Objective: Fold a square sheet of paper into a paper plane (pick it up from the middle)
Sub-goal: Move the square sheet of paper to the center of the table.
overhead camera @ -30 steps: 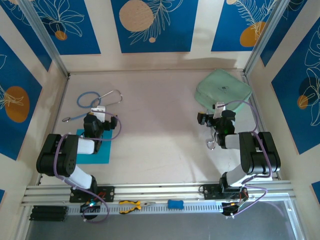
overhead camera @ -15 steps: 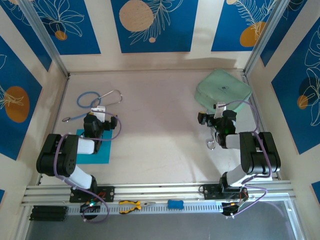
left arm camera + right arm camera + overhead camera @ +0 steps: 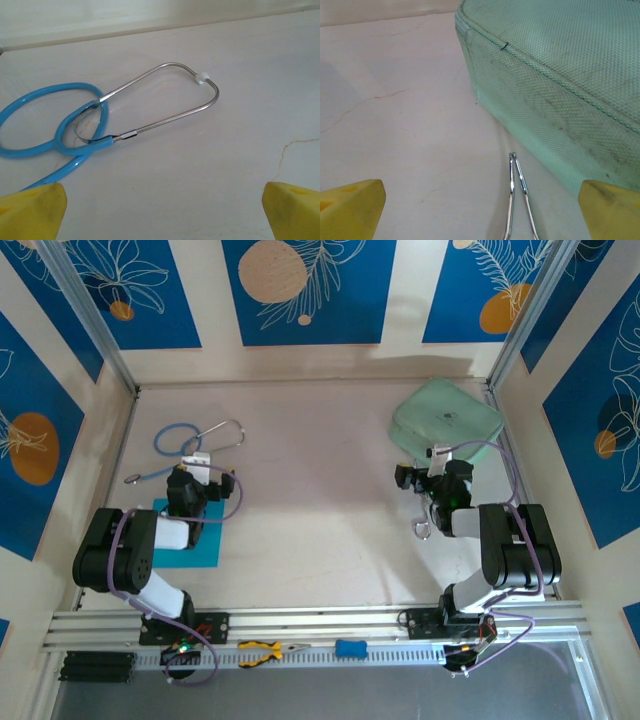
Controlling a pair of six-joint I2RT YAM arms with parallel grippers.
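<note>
Square sheet of paper: one, with one stethoscope and one case.

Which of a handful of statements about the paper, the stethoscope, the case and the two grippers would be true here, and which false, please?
1. The square sheet of paper lies flat on the table, on the left side. True.
2. The left gripper is holding the paper. False: it is open with nothing between its fingers, and the stethoscope lies ahead of it.
3. The mint-green case lies just ahead of the right gripper. True.
4. The stethoscope rests on top of the case. False: it lies on the table at the left, well apart from the case.
5. The right gripper is shut. False: its fingers are wide apart.
</note>
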